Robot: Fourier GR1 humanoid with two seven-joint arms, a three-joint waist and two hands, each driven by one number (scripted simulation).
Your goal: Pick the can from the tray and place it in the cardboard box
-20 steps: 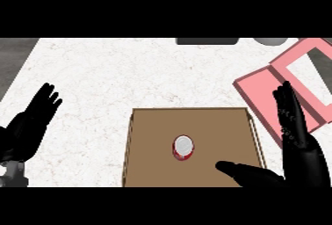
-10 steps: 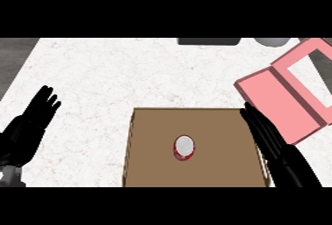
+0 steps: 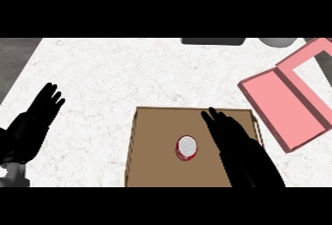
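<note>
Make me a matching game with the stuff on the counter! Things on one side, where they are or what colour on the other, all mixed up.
Things:
1. can
2. cardboard box
3. left hand
4. right hand

Descriptions:
A. pink, lying open at the counter's right side
B. stretched flat over the brown tray, just right of the can
C. standing in the middle of the tray, red sides and pale top
D. open and resting at the view's left edge, off the tray

Pairs: 1-C, 2-A, 3-D, 4-B
</note>
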